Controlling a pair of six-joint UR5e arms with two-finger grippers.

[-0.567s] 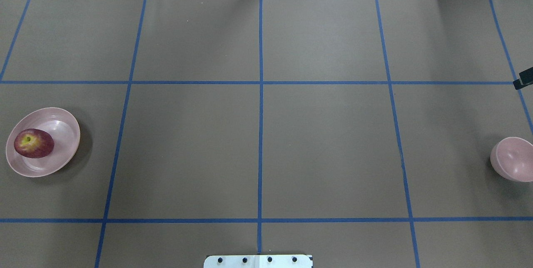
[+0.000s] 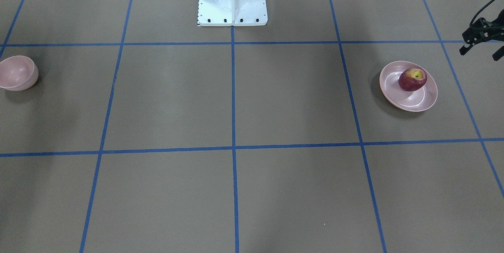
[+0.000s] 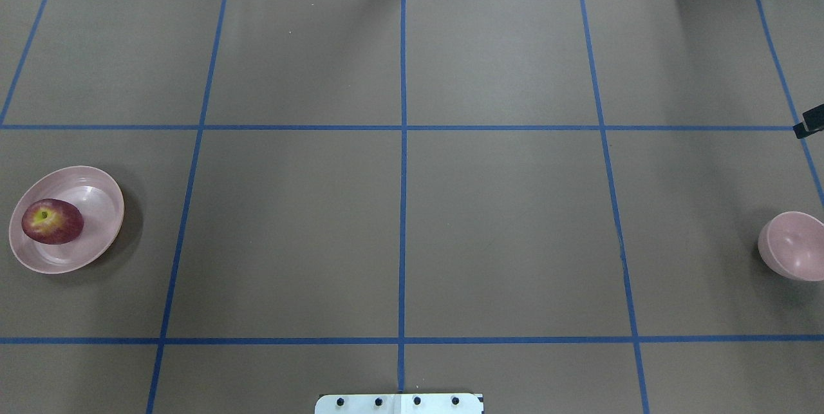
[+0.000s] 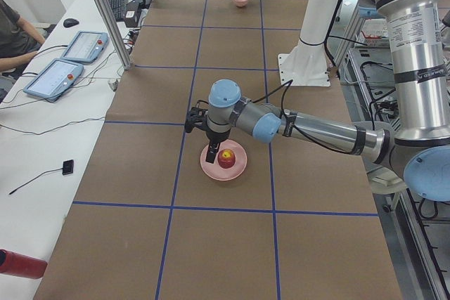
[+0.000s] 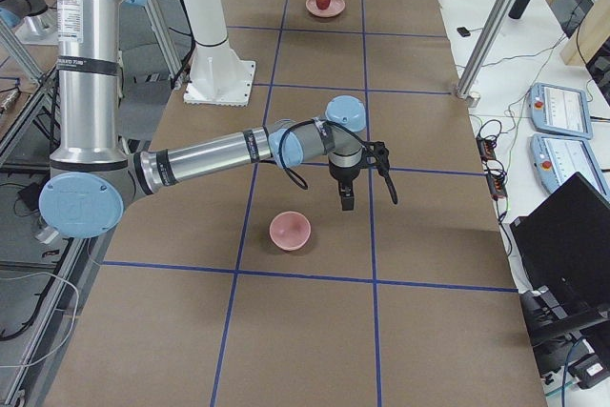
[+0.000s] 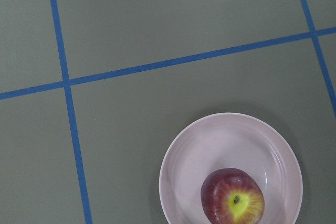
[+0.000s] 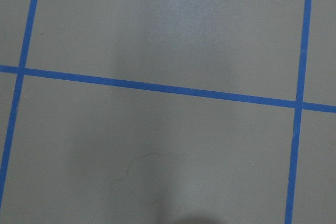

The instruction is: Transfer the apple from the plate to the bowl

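Note:
The dark red apple (image 2: 412, 79) lies on the wide pink plate (image 2: 409, 101) at the table's left end; both show in the overhead view, apple (image 3: 53, 221) on plate (image 3: 96, 195), and in the left wrist view, apple (image 6: 232, 196) on plate (image 6: 231, 140). My left gripper (image 2: 481, 50) hangs above the table just beside the plate, its fingers apart and empty. The small deep pink bowl (image 3: 795, 253) stands empty at the right end. My right gripper (image 5: 345, 199) hovers beyond the bowl (image 5: 290, 229); it is open.
Blue tape lines grid the brown table cover. The white robot base (image 2: 232, 5) stands at the middle of the near edge. Operator tablets (image 4: 77, 47) and a metal post (image 4: 105, 12) stand along the far side.

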